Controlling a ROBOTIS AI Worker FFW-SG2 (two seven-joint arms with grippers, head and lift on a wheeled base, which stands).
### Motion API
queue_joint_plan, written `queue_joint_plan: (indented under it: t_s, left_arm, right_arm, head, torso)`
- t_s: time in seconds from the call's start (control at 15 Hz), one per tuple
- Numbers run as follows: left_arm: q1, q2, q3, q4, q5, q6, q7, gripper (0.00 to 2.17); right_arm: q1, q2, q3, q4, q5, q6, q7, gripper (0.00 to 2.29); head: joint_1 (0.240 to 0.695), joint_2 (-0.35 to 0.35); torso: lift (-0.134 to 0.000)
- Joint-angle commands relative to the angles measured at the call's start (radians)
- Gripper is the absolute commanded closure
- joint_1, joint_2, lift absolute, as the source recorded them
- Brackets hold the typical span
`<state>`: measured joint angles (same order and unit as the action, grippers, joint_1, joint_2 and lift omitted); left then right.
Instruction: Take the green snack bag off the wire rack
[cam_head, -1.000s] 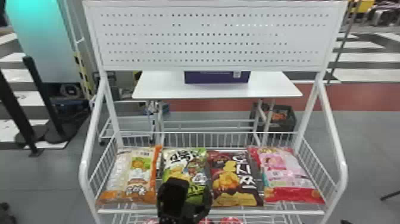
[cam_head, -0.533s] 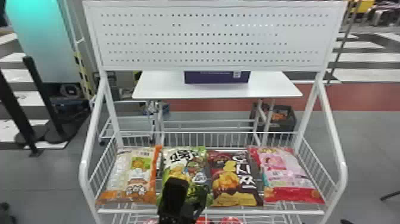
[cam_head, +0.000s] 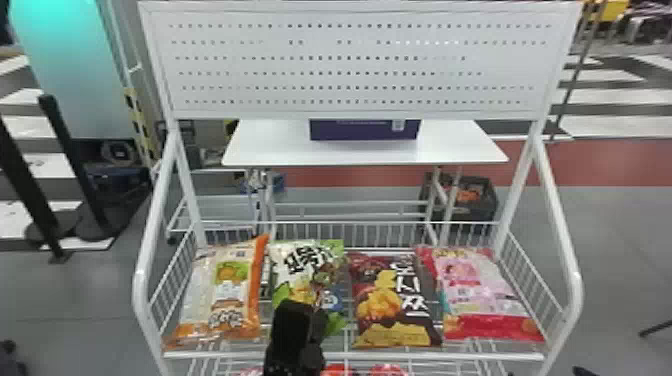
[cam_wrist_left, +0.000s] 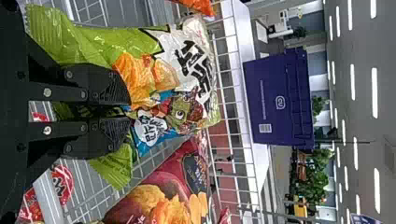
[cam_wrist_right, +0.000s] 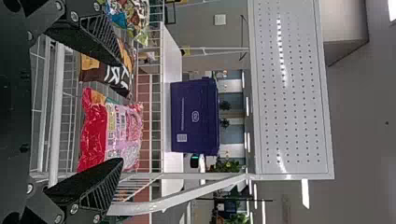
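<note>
Green snack bag (cam_head: 307, 265) in the wire rack (cam_head: 450, 356), left of the middle, with the left gripper (cam_head: 307, 312) closed on its front part.

The bag lies with its top toward the rack's back edge and its lower end toward the front edge; the left wrist view has the two black fingers (cam_wrist_left: 109, 86) a narrow gap apart, the green wrapper between them and spreading out on both sides. An orange-and-white bag (cam_head: 227, 295) lies by the rack's left edge, a dark brown bag (cam_head: 390, 300) just right of the green one, and a pink bag (cam_head: 472, 290) near the right edge. In the right wrist view, the right gripper (cam_wrist_right: 120, 109) stands wide, its fingers well apart.
</note>
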<state>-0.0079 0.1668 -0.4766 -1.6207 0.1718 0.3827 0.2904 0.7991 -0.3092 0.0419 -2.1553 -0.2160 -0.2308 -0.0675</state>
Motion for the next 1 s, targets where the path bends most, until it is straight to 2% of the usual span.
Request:
queue_joint_plan:
  t_s: [0.0, 0.47, 0.73, 0.93]
  left_arm:
    - [0.011, 0.003, -0.002, -0.022, 0.0, 0.0, -0.001, 1.67]
    - [0.052, 0.011, 0.004, -0.137, 0.003, -0.024, -0.02, 1.67]
    - [0.123, 0.069, 0.018, -0.295, 0.009, -0.037, -0.027, 1.67]
    - [0.233, 0.123, 0.081, -0.426, 0.029, -0.089, -0.025, 1.66]
  right_arm:
    - [-0.001, -0.001, 0.0, 0.0, 0.0, 0.0, 0.0, 0.17]
    - [-0.005, -0.001, 0.001, 0.003, -0.002, 0.0, 0.0, 0.17]
    - [-0.005, -0.002, 0.003, 0.003, -0.002, 0.0, 0.0, 0.17]
    - [-0.005, -0.002, 0.003, 0.005, -0.003, -0.003, 0.0, 0.17]
  head:
    - [0.499, 0.0]
    - [0.499, 0.0]
    - [0.499, 0.0]
    - [0.499, 0.0]
  torso:
    - [0.0]
    - [0.0]
    - [0.0]
    - [0.0]
